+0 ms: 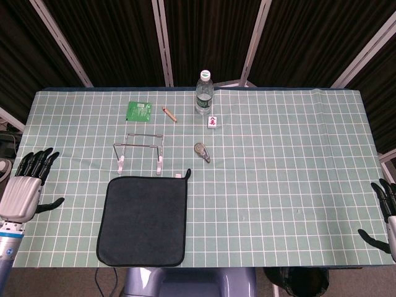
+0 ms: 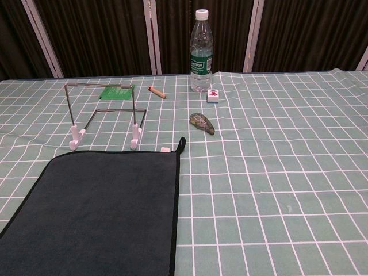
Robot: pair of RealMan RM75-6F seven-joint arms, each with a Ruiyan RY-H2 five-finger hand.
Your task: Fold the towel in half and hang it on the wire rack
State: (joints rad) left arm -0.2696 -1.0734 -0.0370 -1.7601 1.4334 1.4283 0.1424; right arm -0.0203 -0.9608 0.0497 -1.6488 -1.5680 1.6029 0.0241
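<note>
From the head view: lying flat and unfolded near the front edge of the checked table [image 1: 297, 161], the dark towel [image 1: 143, 219], loop at its far right corner, long axis running front to back. Standing just beyond its far edge, the wire rack [image 1: 141, 151], upright on white feet. Held above the table's left edge, the left hand [image 1: 28, 185], fingers apart and holding nothing; the towel lying to its right, nearby. Showing only partly at the far right edge, the right hand [image 1: 385, 213], fingers seemingly spread and empty, well apart from the towel. Judging the left hand the nearer for the first grasp. From the chest view: neither hand showing; towel filling the lower left, rack just behind it, with water bottle [image 2: 201, 50], green packet [image 2: 117, 92], brown stick [image 2: 157, 92], small tile [image 2: 214, 95] and mottled oval object [image 2: 202, 123] lying further back.
</note>
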